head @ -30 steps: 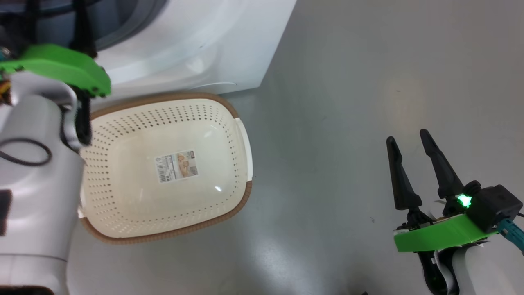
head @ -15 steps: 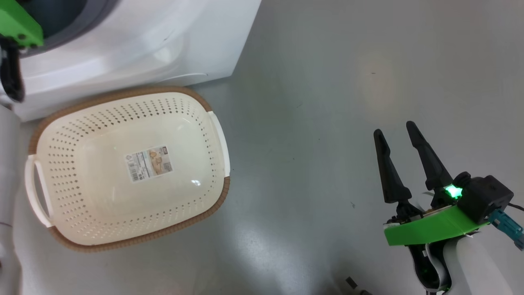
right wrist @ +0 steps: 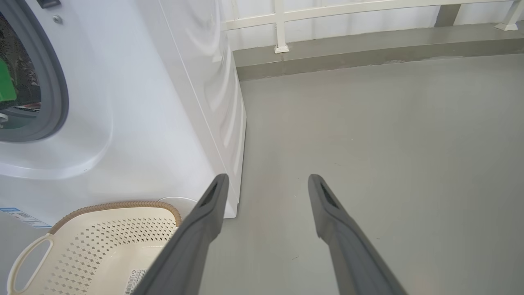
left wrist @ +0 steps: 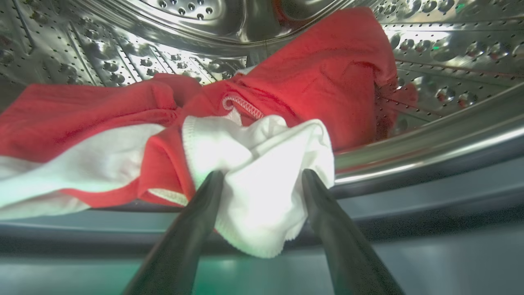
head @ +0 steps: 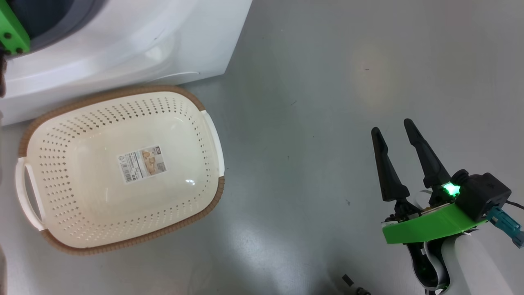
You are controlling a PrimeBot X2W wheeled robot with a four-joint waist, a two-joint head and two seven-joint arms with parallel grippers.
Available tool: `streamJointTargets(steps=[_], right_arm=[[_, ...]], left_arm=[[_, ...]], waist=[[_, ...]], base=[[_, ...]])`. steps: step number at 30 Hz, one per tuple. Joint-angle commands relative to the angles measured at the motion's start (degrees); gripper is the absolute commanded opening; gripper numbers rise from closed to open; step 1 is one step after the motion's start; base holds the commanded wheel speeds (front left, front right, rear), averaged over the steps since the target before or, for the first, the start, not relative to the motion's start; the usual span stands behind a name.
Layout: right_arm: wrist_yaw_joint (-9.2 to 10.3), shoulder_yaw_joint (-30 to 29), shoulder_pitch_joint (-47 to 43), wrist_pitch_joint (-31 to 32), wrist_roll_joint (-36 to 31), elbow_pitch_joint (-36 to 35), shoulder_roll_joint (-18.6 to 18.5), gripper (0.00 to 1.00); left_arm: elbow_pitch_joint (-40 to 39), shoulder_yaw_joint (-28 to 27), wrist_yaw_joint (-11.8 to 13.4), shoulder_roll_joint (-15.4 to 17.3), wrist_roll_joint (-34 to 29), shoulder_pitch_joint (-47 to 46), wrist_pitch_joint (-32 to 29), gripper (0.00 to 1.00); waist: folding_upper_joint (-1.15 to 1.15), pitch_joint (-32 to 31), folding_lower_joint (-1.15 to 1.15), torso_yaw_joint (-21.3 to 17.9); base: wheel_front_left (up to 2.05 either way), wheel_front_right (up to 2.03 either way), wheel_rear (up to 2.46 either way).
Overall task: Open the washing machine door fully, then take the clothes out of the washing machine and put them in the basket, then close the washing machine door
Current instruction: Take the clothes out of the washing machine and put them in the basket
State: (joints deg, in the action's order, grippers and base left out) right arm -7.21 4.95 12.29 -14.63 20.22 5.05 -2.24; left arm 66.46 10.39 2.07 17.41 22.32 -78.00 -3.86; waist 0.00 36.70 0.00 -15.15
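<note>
The washing machine point(right wrist: 143, 102): big rigid white box, won't budge. Its mouth is ringed by a grey rubber seal point(right wrist: 61, 82) w/ the steel drum point(left wrist: 123, 53) behind. Seal and drum lip point(left wrist: 409, 143) are the edges to mind: cloth has to come up and over them on the way out and could drag or snag there. The floor point(head: 327, 82) to the machine's side is bare grey, so plenty of room to swing an arm. The basket point(head: 73, 135) sits on the floor at the foot of the machine's front, no clothes in it yet. It's light plastic and prob. slides if knocked, so drop in, don't push. The path from the machine's mouth to the basket is short.

The clothes point(left wrist: 319, 69) lie inside the machine's drum, heaped at the front by the lip: red w/ white panels, soft, limp, light, no shape of their own. They'll sag and trail when lifted. Pieces look tangled, so one pull may bring more than one. Best hold is the bunched white fold point(left wrist: 254, 147) at the lip: thick, several layers, easy to pinch.

The left claw point(left wrist: 262, 175) is inside the machine's mouth, fingers spread wide either side of that fold, not pinched on it yet. The right claw point(head: 391, 126) hovers well off to the machine's side over the floor, spread, grasping nothing.
</note>
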Motion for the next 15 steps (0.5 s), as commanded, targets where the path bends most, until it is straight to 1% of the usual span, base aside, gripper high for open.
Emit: streamJointTargets(steps=[1, 2, 4, 5, 10, 15], right_arm=[[-0.28, 1.4, 0.2, -0.4, 0.5, -1.1, -0.6, 1.0], [-0.28, 1.4, 0.2, -0.4, 0.5, -1.2, -0.6, 1.0], [-0.28, 1.4, 0.2, -0.4, 0.5, -1.2, -0.6, 1.0], [-0.28, 1.3, 0.2, -0.4, 0.4, -1.1, -0.6, 1.0], [-0.28, 1.2, 0.2, -0.4, 0.0, -0.7, -0.6, 1.0], [-0.28, 1.3, 0.2, -0.4, -0.9, -0.5, -0.6, 1.0]], left_arm=[[-0.6, -0.3, 0.6, 2.4, 0.0, -1.3, -1.1, 1.0], [-0.3, -0.2, 0.6, 2.4, 0.0, -1.4, -1.7, 0.59], [-0.3, 0.0, 0.7, 2.5, 0.0, -1.5, -1.8, 0.12], [-0.3, 0.1, 0.7, 2.5, 0.1, -1.5, -1.8, 0.0], [-0.5, -0.1, 0.9, 2.6, 0.7, -1.0, -0.8, 0.0], [-0.9, -0.5, 0.5, 2.6, 1.7, 0.2, 0.6, 0.0]], waist=[[0.0, -0.1, 0.0, -0.1], [0.0, -0.1, 0.0, -0.1], [0.0, -0.1, 0.0, -0.2], [0.0, -0.2, 0.0, -0.2], [0.0, -0.6, 0.0, -0.1], [0.0, -1.5, 0.0, 0.4]], base=[[0.0, 0.0, 0.0], [0.0, 0.0, 0.0], [0.0, 0.0, 0.0], [0.0, 0.0, 0.0], [0.0, 0.0, 0.0], [0.0, 0.0, 0.0]])
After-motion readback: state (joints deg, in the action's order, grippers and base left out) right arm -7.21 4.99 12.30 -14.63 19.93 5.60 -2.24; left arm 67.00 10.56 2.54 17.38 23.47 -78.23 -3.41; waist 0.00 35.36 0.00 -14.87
